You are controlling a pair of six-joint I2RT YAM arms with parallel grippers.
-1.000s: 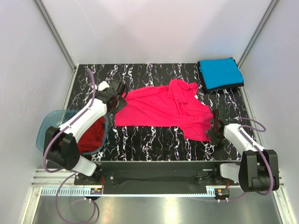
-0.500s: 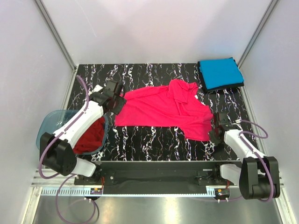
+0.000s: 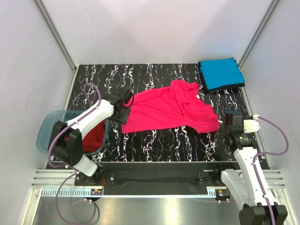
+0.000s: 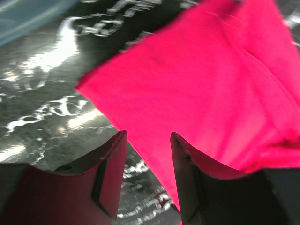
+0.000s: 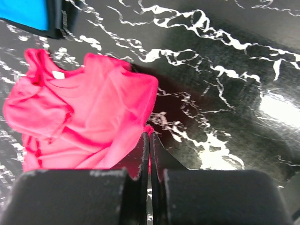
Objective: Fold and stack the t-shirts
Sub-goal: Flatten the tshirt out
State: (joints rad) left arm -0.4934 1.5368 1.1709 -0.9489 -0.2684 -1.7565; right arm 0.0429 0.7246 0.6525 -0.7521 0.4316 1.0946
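Four t-shirts are showing, along with one tub and two arms. The pink-red t-shirt (image 3: 164,110) is lying spread out in the middle of the black marbled counter (image 3: 154,143). Its long axis is running left to right. The straight hem is facing left, and the rumpled collar end is pointing toward the far right corner. The darker red t-shirt (image 3: 93,136) is sitting bunched inside the translucent blue tub (image 3: 44,126) at the counter's left edge. The bright blue t-shirt (image 3: 220,74) is lying folded in the far right corner, resting on top of the dark t-shirt (image 3: 225,89), which is showing only as a thin edge underneath.

The left gripper (image 4: 147,138) is hovering at the pink-red shirt's hem. Its jaws are standing apart, with cloth showing in the gap between them, and whether they are gripping any cloth cannot be told. The right gripper (image 5: 150,138) is sitting at the shirt's near right corner. Its jaws are pressing together and pinching a sliver of pink cloth.
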